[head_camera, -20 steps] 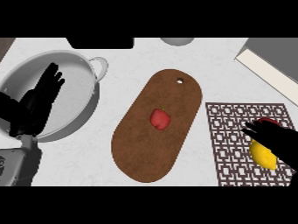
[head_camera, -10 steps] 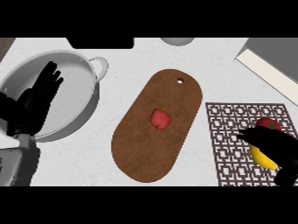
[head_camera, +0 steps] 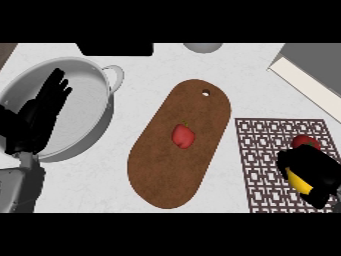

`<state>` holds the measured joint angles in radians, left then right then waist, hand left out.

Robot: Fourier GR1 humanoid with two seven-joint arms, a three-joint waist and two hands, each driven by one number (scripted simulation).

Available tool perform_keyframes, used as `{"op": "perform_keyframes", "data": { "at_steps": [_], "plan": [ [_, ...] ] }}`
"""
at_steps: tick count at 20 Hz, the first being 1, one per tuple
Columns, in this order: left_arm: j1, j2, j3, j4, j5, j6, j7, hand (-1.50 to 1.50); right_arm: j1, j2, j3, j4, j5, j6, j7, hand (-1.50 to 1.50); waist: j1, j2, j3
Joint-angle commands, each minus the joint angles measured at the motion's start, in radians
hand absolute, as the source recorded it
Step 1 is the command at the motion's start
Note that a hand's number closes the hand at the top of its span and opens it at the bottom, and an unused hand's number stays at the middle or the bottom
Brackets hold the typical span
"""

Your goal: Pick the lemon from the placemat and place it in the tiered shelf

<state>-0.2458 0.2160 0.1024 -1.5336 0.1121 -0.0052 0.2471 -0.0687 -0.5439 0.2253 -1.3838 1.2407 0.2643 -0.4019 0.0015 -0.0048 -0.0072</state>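
My right hand has slid down and curled over the lemon since half a second ago; fingers now wrap it, only a yellow sliver showing, still on the placemat. A red fruit sits just above the hand on the mat. Left of that, a brown cutting board carries a red piece. My left hand rests open over the steel pot on the counter.
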Motion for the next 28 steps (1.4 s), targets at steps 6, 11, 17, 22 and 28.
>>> {"op": "perform_keyframes", "data": {
  "at_steps": [6, 11, 17, 22, 28],
  "plan": [
    [-0.01, 0.001, 0.021, 0.044, -0.002, -0.01, -0.017, 0.0, 0.122, 0.16, 0.022, -0.164, -0.039, -0.024, 0.055, 1.5, -0.012, 0.003, 0.007],
    [0.022, -0.022, 0.009, 0.026, -0.014, 0.005, -0.044, 0.0, 0.305, 0.243, 0.066, -0.403, -0.09, 0.026, 0.138, 1.5, -0.021, 0.0, 0.006],
    [0.023, -0.001, 0.018, 0.023, -0.023, 0.008, -0.019, 0.0, 0.396, 0.424, 0.045, -0.659, -0.345, 0.073, 0.162, 1.5, -0.039, -0.003, 0.006],
    [0.015, -0.002, 0.023, 0.019, -0.01, -0.001, -0.019, 0.0, 0.379, 0.458, -0.12, -0.943, -0.548, 0.187, 0.29, 1.5, -0.029, 0.0, 0.005],
    [0.036, 0.013, 0.032, -0.016, 0.002, -0.022, -0.022, 0.0, 0.245, 0.484, -0.318, -1.119, -0.746, 0.319, 0.57, 1.5, -0.003, 0.003, 0.006]
  ]
}}
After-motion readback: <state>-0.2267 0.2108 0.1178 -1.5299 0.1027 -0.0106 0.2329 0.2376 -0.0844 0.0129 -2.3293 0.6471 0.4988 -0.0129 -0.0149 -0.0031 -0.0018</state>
